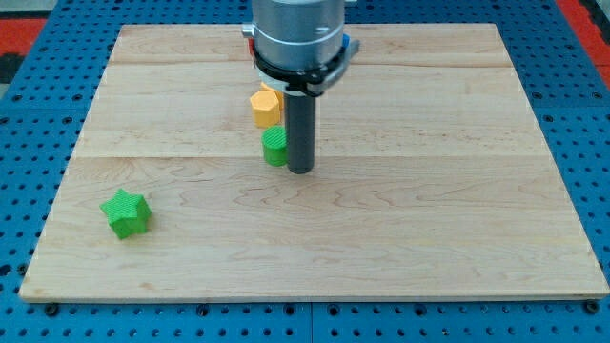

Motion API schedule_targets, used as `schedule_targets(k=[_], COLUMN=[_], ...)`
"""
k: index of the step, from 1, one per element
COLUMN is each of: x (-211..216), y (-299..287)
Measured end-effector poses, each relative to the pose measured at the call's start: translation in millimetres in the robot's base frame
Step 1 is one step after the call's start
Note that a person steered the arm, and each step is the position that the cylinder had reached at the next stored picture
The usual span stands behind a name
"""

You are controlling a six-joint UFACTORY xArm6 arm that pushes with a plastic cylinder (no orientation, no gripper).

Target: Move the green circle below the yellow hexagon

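Observation:
The green circle [274,147] sits on the wooden board [429,191] just below the yellow hexagon [266,107], near the middle top of the view. My tip [300,170] is right beside the green circle, on its right side, touching or nearly touching it. The rod and arm above it hide part of the blocks at the view's top.
A green star [126,212] lies at the lower left of the board. A second yellow block sits just behind the hexagon, mostly hidden. A red block [250,31] and a blue block [351,44] peek out beside the arm at the top.

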State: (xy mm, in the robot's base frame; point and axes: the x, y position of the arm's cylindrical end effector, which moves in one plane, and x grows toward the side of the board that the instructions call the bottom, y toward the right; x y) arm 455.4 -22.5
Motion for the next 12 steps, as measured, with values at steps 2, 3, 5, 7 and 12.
schedule_targets(k=[2, 3, 5, 7, 12], x=[-7, -13, -72, -86, -37], y=[-33, -49, -67, -53, -70])
